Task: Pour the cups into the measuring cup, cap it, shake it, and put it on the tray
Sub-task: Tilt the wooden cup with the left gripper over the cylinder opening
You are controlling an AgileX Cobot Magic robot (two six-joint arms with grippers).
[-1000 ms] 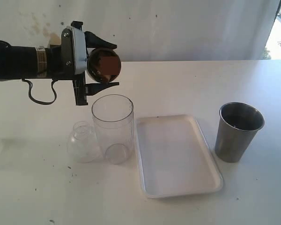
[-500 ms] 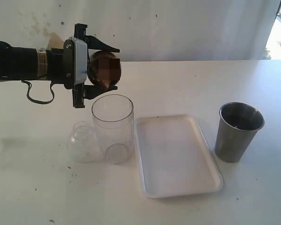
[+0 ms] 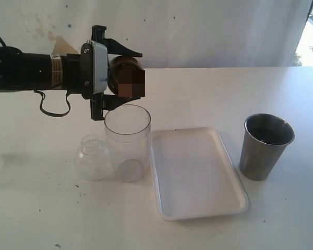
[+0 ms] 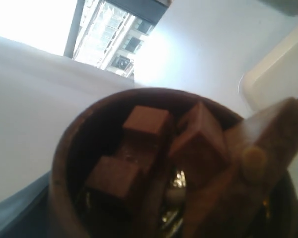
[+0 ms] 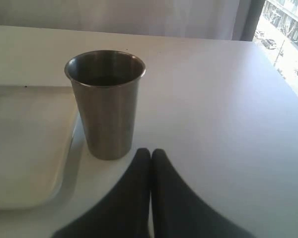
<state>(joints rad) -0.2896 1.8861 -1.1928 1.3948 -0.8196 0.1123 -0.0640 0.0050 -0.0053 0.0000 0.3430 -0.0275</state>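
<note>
Left gripper (image 3: 124, 78): we've got it clamped on the brown cup (image 3: 127, 66), tipped sideways over the measuring cup (image 3: 127, 143).
Cap (image 3: 93, 158): on the table, just left of that.
Tray (image 3: 195, 174): just right.
Steel tumbler (image 3: 266, 146): upright beyond.
Right gripper (image 5: 150, 157): closed, empty, near tumbler.

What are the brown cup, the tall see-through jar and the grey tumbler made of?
The brown cup: metal by the look, shiny copper-coloured with a thick rim. The measuring cup: clear, thin-walled, probably plastic; glass is possible. The tumbler: brushed metal, likely steel, with a dull grey sheen and thin rim.
</note>
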